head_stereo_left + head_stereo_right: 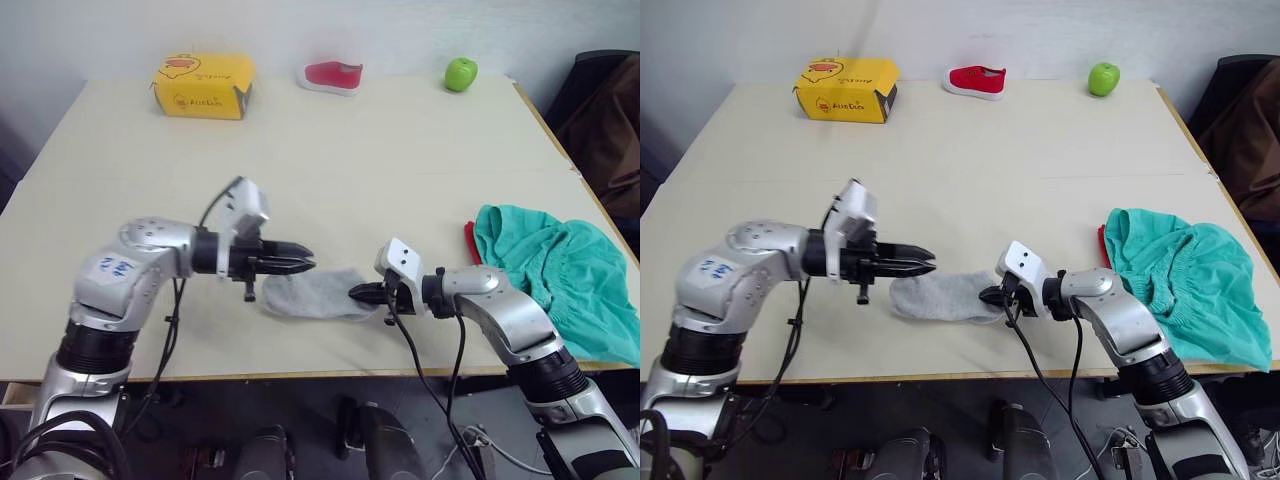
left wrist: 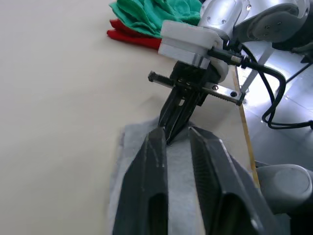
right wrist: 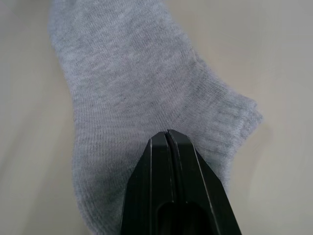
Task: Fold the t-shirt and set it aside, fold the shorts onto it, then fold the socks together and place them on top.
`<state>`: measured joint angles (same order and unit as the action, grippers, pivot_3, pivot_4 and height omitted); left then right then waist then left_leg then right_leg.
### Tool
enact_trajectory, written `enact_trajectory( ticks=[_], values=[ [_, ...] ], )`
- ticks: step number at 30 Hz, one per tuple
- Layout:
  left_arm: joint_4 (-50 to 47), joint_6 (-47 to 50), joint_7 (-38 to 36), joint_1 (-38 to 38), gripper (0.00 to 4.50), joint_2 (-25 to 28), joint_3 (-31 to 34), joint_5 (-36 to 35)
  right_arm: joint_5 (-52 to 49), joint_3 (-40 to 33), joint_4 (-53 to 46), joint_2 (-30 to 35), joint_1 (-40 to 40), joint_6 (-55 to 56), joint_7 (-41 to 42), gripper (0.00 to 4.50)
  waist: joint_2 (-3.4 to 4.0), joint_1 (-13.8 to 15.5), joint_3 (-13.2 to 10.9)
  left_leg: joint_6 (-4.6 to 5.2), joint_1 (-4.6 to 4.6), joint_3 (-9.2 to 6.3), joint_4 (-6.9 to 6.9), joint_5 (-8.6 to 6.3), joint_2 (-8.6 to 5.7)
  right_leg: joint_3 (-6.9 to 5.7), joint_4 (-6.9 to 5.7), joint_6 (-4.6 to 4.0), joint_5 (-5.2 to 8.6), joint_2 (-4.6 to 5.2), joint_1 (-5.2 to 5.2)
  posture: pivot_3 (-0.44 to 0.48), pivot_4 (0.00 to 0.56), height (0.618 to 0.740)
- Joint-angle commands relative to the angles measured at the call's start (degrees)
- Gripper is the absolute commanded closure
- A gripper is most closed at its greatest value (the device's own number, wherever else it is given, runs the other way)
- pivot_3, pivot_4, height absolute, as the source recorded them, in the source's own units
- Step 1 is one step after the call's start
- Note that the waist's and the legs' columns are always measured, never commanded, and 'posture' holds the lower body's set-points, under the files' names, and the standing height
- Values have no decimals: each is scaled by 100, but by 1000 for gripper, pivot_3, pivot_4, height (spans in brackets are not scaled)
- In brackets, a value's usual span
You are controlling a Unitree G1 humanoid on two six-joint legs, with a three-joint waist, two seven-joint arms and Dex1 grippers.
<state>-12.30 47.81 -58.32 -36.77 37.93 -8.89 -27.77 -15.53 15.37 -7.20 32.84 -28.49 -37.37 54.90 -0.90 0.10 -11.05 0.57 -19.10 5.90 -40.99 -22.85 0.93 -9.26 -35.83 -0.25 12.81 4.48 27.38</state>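
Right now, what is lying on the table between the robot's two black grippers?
The soft light grey socks lie flat between the left gripper and right gripper, seen from the left eye view.

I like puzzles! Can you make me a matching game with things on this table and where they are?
Things:
1. round green apple
2. yellow cardboard box
3. soft grey knit socks
4. teal-green cloth shorts

Places:
A. far left part of the table
B. near edge, between the two grippers
C. far right part of the table
D. right edge, over red cloth

Pairs: 1-C, 2-A, 3-B, 4-D
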Motion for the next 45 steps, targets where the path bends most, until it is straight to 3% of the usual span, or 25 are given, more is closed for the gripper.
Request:
enact_trajectory(
  ticks=[1,5,8,11,17,22,27,32,34,37,41,45],
  values=[
    [298,71,241,66,4467,-60,-709,546,140,102,-162,97,108,130,15,4500,0,-2,0,0,2,2,1,0,0,3,0,0,0,0,1,0,150,740],
    [779,4,537,165,4467,-76,-1002,1008,217,101,-179,167,186,198,32,4500,0,-8,0,0,1,2,0,0,2,4,-2,0,0,-3,2,0,150,740],
    [969,-318,647,343,4467,283,-1100,1469,331,133,-172,278,249,280,46,4500,-2,-5,2,0,5,1,0,0,1,4,-1,0,0,0,-2,0,150,740],
    [877,-288,594,538,4467,590,-856,1408,375,138,-170,323,316,302,46,4500,-1,-29,4,0,19,3,5,0,4,8,0,-1,1,0,-10,0,150,740],
    [412,144,406,811,4467,1025,213,708,385,100,-277,381,518,366,36,4500,-1,-30,4,-9,108,12,63,-7,12,15,40,-7,15,-2,-103,0,150,740],
    [-198,970,318,354,4467,604,854,-430,357,53,-373,365,556,309,22,4500,-6,66,6,-12,111,3,70,-5,10,8,22,-10,21,-1,-85,0,150,740],
    [-135,934,732,34,4467,70,142,-55,367,80,-382,312,481,268,15,4500,-9,104,8,-9,104,2,69,-4,3,9,31,-2,16,-2,-92,0,150,740],
    [687,594,1199,77,4467,-174,-715,819,377,112,-390,283,448,258,6,4500,-9,93,8,-11,103,13,81,-3,4,13,31,-2,17,-5,-96,0,150,740],
    [902,493,1268,124,4467,-181,-815,979,389,128,-396,283,459,270,2,4500,-9,88,8,-11,104,13,80,-3,5,14,30,-3,17,-6,-92,0,150,740],
    [891,203,1261,452,4467,228,-821,1256,411,153,-416,292,516,290,-13,4500,-9,67,9,-12,105,14,82,-3,6,14,31,-3,17,-4,-96,0,150,740],
    [522,318,1296,856,4467,411,180,735,421,170,-420,310,624,337,-26,4500,-9,-34,9,-16,113,16,88,-3,10,15,37,-12,23,-3,-99,0,150,740],
    [-208,1190,1327,1114,3579,385,1451,-228,517,227,-360,336,690,480,-19,4500,-9,-21,9,-25,118,16,89,1,16,15,32,-18,27,-4,-93,0,150,740]
  ],
)
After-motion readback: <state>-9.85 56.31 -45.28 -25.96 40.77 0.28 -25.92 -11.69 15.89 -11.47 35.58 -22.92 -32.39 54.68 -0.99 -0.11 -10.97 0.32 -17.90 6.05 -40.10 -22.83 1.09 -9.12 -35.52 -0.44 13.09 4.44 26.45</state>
